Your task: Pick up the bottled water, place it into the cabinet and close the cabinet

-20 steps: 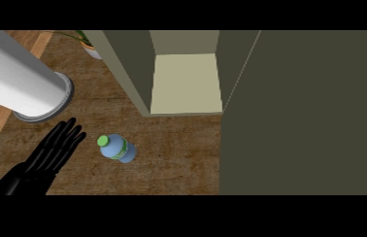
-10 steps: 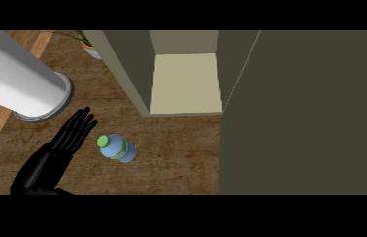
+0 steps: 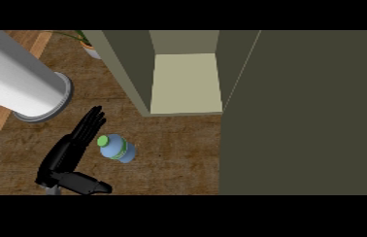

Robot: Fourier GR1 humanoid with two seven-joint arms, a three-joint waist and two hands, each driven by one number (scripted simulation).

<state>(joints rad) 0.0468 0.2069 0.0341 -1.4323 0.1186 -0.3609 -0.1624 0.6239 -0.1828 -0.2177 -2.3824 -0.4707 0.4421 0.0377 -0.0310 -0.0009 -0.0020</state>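
The bottled water [image 3: 117,148] stands upright on the wooden counter [image 3: 179,158]; it is clear blue with a green cap and a green band. My left hand [image 3: 61,160] is open just left of the bottle, with its straight fingers [image 3: 90,124] pointing away from me past the cap and the thumb sticking out low toward the right. Whether the hand touches the bottle I cannot tell. The cabinet [image 3: 186,83] is open behind the bottle to the right, showing a pale bare shelf. My right hand does not show.
The cabinet's dark door [image 3: 301,110] stands open and fills the right side. A big white cylinder [image 3: 28,88] stands at the left, close to my fingertips. A potted plant [image 3: 87,45] sits at the back left.
My left hand has moved right and forward, closing in on the bottle's left side. The bottle and the cabinet door have not moved.
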